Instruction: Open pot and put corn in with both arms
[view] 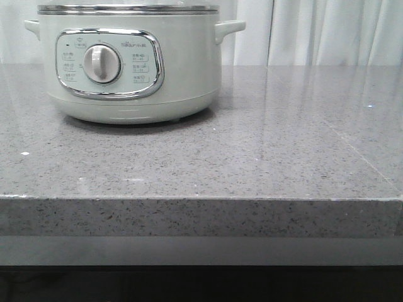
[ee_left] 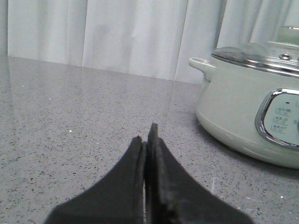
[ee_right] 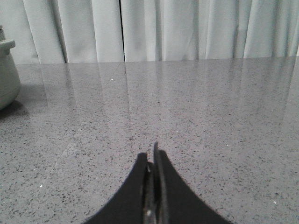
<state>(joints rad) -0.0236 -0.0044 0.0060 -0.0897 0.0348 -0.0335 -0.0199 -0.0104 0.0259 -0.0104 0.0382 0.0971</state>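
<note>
Grey speckled stone for the counter (view: 264,157), polished enough to mirror the white curtains (view: 327,31) hanging behind its far edge. Standing at far left on that counter, the pot (view: 129,63): pale green, round, upright, with a handle on each side, a steel rim at the top and a chrome-framed panel facing the near edge, a pale dial at its centre. Lid on, seen from the left wrist view as a clouded glass dome above the rim of the pot (ee_left: 243,102). No arm visible from the front. In the left wrist view, left gripper (ee_left: 148,135) low over bare counter, to the left of the pot and nearer than it, well apart from it; black fingers pressed together at the tips, nothing between them. In the right wrist view, right gripper (ee_right: 153,151) likewise closed tight on nothing, over open counter to the right of the pot, only a sliver of the pot (ee_right: 7,74) and its handle showing at the edge. Corn not seen in any view, so its place cannot be told.
</note>
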